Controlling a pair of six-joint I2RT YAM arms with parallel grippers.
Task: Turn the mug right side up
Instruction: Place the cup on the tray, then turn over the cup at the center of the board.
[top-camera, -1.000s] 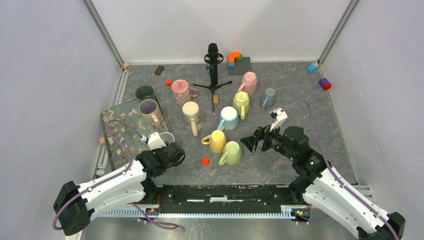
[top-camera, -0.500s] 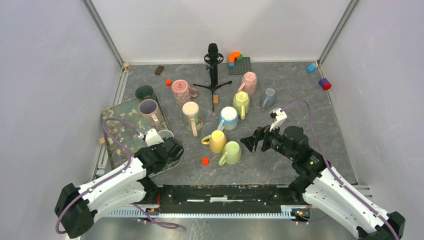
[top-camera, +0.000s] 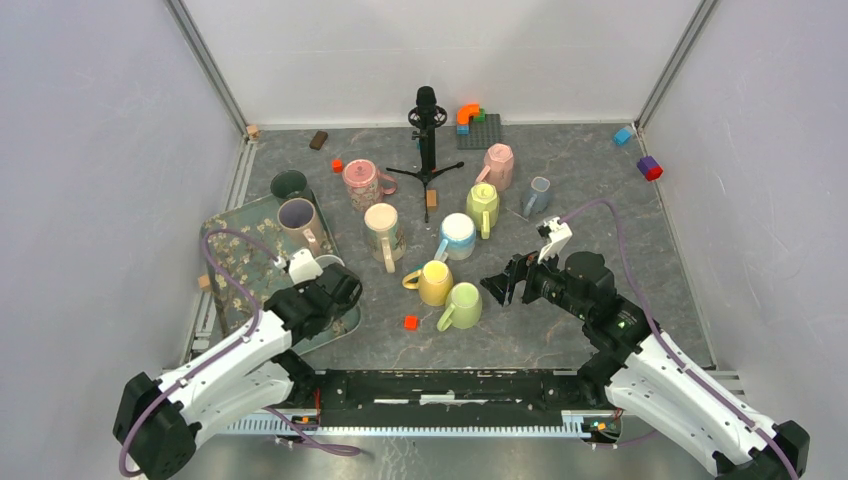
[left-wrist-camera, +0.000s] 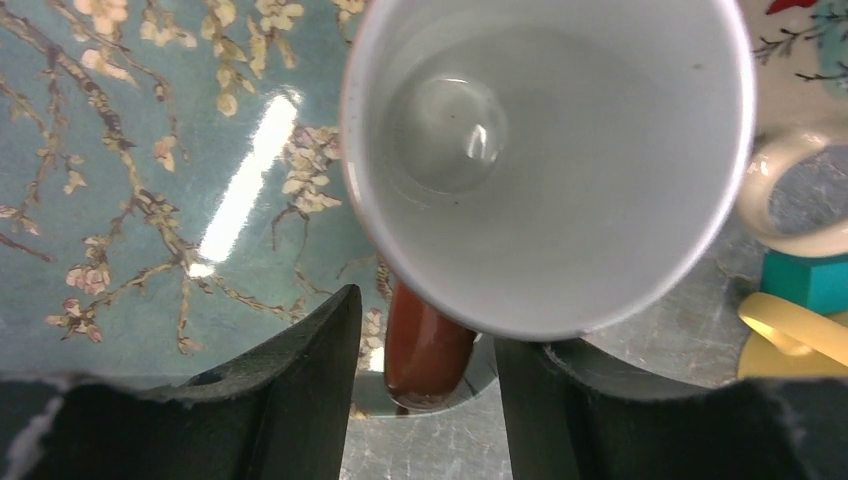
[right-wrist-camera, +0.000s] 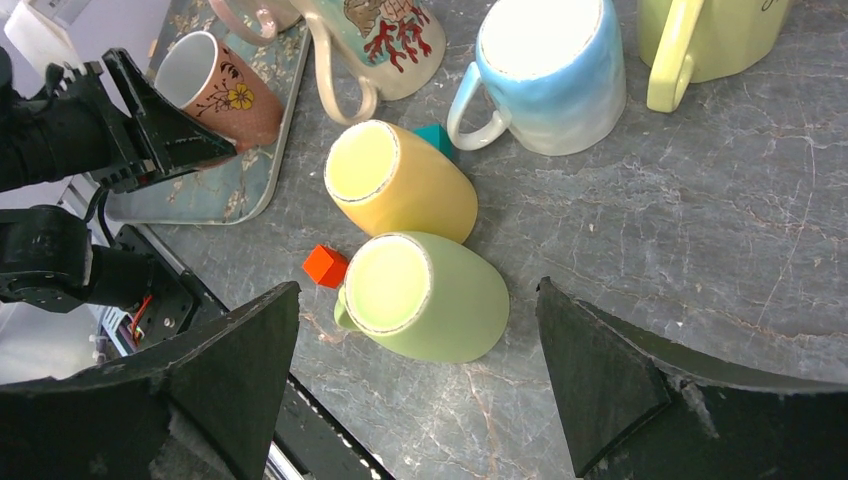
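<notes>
The mug (left-wrist-camera: 545, 160) is brown outside and white inside, and it stands mouth up on the floral tray (left-wrist-camera: 120, 200). Its brown handle (left-wrist-camera: 428, 345) lies between the fingers of my left gripper (left-wrist-camera: 425, 320). The jaws are open, with a gap showing on the handle's left side. The top view shows the mug's white rim (top-camera: 331, 267) just ahead of my left wrist. In the right wrist view the mug (right-wrist-camera: 215, 88) shows a yellow flower. My right gripper (right-wrist-camera: 418, 288) hangs wide open above a green mug (right-wrist-camera: 425, 297), holding nothing.
A yellow mug (top-camera: 435, 282), a blue mug (top-camera: 458, 236), a tall cream mug (top-camera: 383, 232) and several others crowd the middle. An orange cube (top-camera: 410, 322) lies near the green mug (top-camera: 463, 305). A black stand (top-camera: 427, 135) rises at the back. Another mug (top-camera: 298, 222) stands on the tray (top-camera: 240, 250).
My left gripper's jaws have widened around the mug handle, and the left wrist has shifted slightly forward. The mug stays upright on the tray. The right arm has not moved.
</notes>
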